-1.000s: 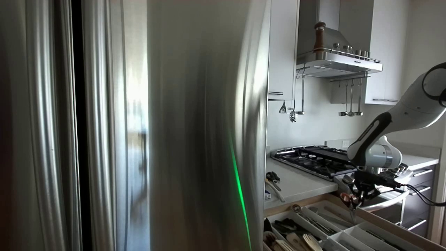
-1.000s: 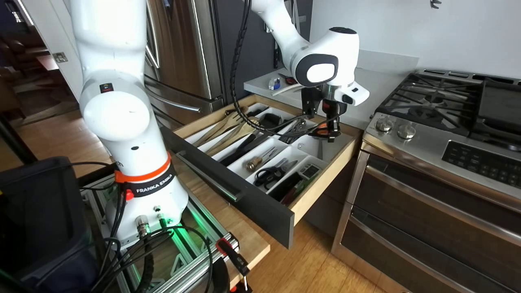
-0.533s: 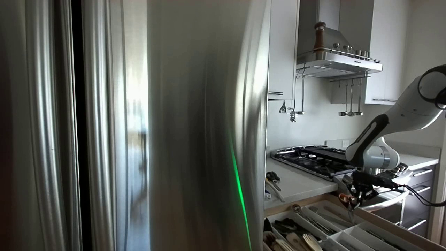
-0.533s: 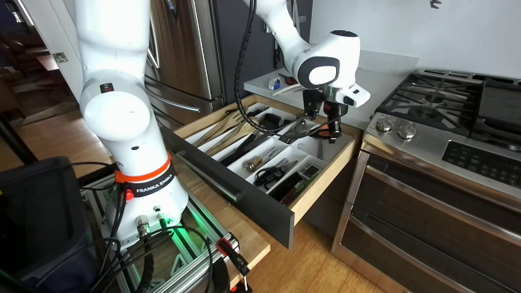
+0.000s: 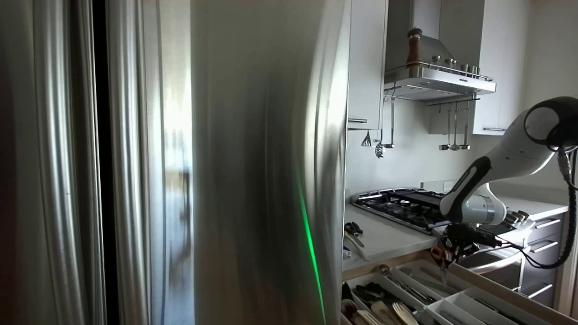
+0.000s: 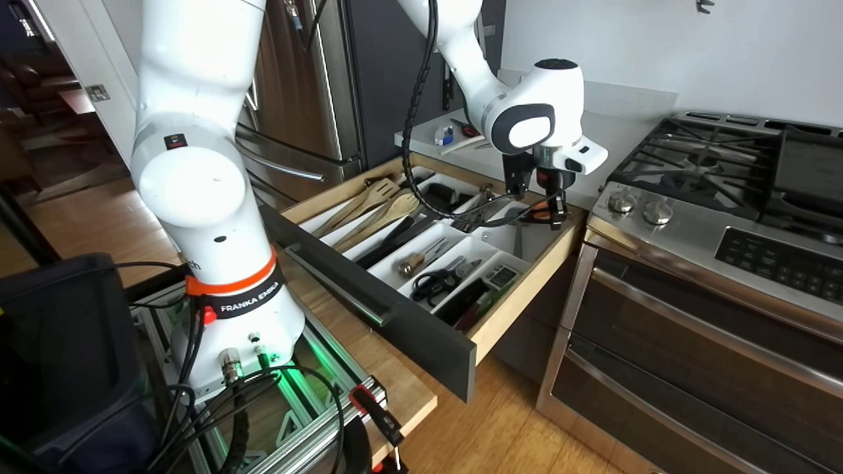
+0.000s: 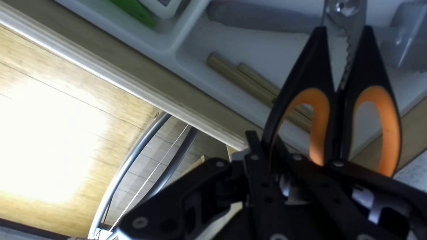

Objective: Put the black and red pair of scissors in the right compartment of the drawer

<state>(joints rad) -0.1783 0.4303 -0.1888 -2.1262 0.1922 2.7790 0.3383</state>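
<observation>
The black scissors with orange-red inner loops [image 7: 310, 73] hang from my gripper [image 7: 266, 141], whose fingers are closed on one handle loop. They show in both exterior views [image 5: 436, 254] [image 6: 541, 212], blades pointing down. My gripper also shows in both exterior views [image 5: 448, 259] [image 6: 558, 220]. It is over the back right part of the open drawer [image 6: 527, 304], near the wooden side wall. In the wrist view the drawer's wooden edge [image 7: 133, 71] runs diagonally. Below the scissors is a white compartment with wooden sticks [image 7: 247, 80] and a grey handle-like object [image 7: 260, 15]. The clearance is hard to tell.
Another black-handled pair of scissors [image 6: 431, 284] lies in a front compartment. A small device [image 6: 502, 275] sits in the front right one. Wooden spoons [image 6: 398, 207] fill the left. The stove [image 6: 658, 214] stands right of the drawer; the counter [image 5: 384, 246] is behind it.
The arm has carried the scissors towards the drawer's back right corner: leftwards in an exterior view, rightwards in an exterior view from the other place. The grip looks unchanged.
</observation>
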